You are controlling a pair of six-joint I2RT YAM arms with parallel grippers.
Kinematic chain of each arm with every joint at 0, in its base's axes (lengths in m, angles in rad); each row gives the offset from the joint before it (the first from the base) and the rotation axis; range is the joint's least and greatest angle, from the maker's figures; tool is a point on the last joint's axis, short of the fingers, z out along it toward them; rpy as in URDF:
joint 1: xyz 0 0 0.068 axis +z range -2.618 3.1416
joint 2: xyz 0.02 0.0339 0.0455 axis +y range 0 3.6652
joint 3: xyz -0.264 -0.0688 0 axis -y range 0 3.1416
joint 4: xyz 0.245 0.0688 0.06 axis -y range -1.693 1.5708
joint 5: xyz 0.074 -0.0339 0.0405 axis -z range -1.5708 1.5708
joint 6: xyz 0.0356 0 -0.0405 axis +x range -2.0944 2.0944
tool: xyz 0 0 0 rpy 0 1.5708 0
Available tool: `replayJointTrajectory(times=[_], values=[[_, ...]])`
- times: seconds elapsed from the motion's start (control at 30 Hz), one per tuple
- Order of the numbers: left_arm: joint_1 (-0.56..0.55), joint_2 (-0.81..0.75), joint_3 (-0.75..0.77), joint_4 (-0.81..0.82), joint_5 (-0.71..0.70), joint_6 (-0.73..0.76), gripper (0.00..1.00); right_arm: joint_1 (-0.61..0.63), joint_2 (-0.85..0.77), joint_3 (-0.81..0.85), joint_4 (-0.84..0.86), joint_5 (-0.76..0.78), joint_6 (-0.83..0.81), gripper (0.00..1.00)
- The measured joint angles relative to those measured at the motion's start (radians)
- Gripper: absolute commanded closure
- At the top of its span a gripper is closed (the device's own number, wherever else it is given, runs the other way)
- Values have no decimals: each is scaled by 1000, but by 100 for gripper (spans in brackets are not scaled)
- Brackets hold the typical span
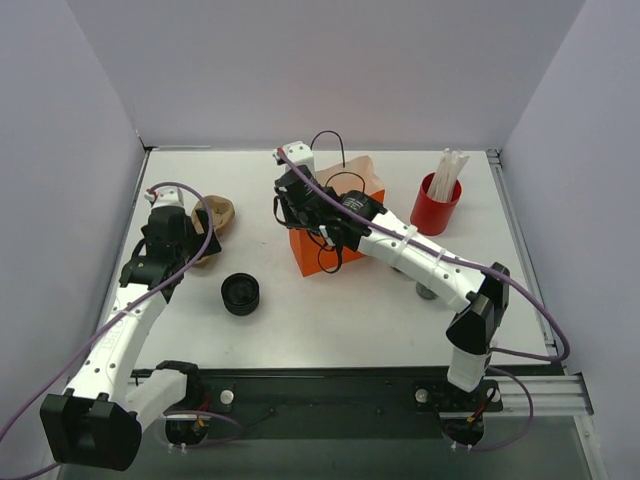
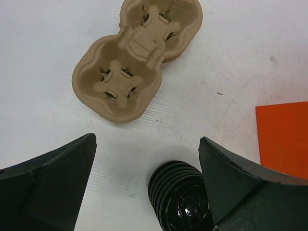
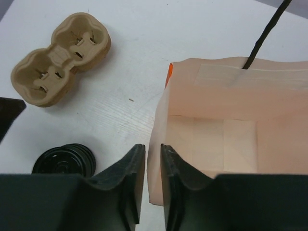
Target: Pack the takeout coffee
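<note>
Right wrist: R gripper (image 3: 153, 150) fingers barely parted at paper bag (image 3: 216, 96) left wall, btm centre. Left wrist: L gripper (image 2: 147, 144) wide open, empty, btm frame.

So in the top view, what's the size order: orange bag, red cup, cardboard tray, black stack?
Largest to smallest:
orange bag
red cup
black stack
Unranked: cardboard tray, partly hidden under the left arm.

From above, the right arm (image 1: 420, 255) covers much of the orange paper bag (image 1: 303, 250). A grey round thing (image 1: 427, 291) at the bag's 4 o'clock peeks from under that arm, too hidden to identify. The ribbed black stack (image 2: 173, 192) is cut off at the left wrist view's 6 o'clock edge. Whether the right jaws pinch the bag's wall is unclear.
</note>
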Motion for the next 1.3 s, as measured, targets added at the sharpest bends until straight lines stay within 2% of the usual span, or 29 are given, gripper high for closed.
replayJointTrajectory(times=[0.1, 0.13, 0.33, 0.47, 0.53, 0.7, 0.8, 0.97, 1.07, 1.13, 1.3], values=[[0, -2, 0, -1, -1, -13, 3, 0, 3, 33, -2, -1, 12, 60], [0, -5, 0, -1, -1, -16, 3, 0, 3, 47, -2, -8, 11, 59], [0, -31, 0, 0, -3, -24, 8, -9, -24, 81, -1, -148, -32, 57], [0, 5, 13, -25, -35, -52, 11, -18, -103, 27, 6, -238, -67, 57], [0, 46, 39, -49, -54, -86, 11, -23, -174, -34, 0, -261, -79, 58], [11, 224, 213, -146, -107, -237, 17, -34, -319, -133, 11, -296, -103, 59], [18, 333, 320, -151, -113, -315, 25, -39, -364, -171, 38, -302, -97, 59], [30, 487, 464, -219, -144, -375, 25, -39, -383, -182, 46, -301, -56, 59], [45, 558, 535, -214, -138, -235, 24, -39, -411, -189, 48, -297, -29, 59], [47, 591, 563, -220, -119, -67, 24, -39, -453, -207, 49, -296, -19, 59], [53, 651, 584, -235, -64, 188, 25, -47, -594, -294, 52, -283, -18, 60]])
